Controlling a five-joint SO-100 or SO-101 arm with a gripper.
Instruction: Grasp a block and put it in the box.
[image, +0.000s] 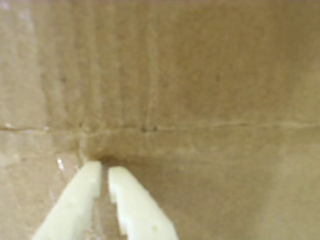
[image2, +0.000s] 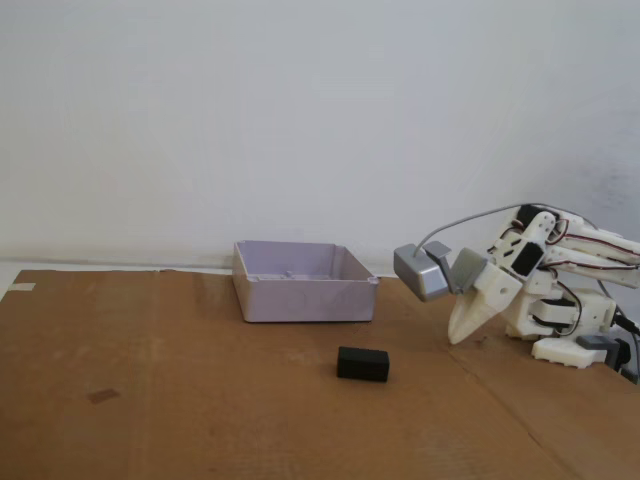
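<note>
A small black block (image2: 362, 364) lies on the brown cardboard in the fixed view, in front of the pale lavender-grey box (image2: 303, 282). The white arm sits folded at the right, its gripper (image2: 457, 338) pointing down at the cardboard to the right of the block and well apart from it. In the wrist view the two pale fingers come together at the gripper (image: 104, 169), shut with only a thin slit between them and nothing held. Neither block nor box appears in the wrist view.
A grey camera module (image2: 422, 271) rides on the wrist. The arm's base (image2: 575, 335) stands at the right edge. Cardboard (image2: 150, 400) covers the table; a crease (image: 200, 126) runs across it in the wrist view. A white wall stands behind.
</note>
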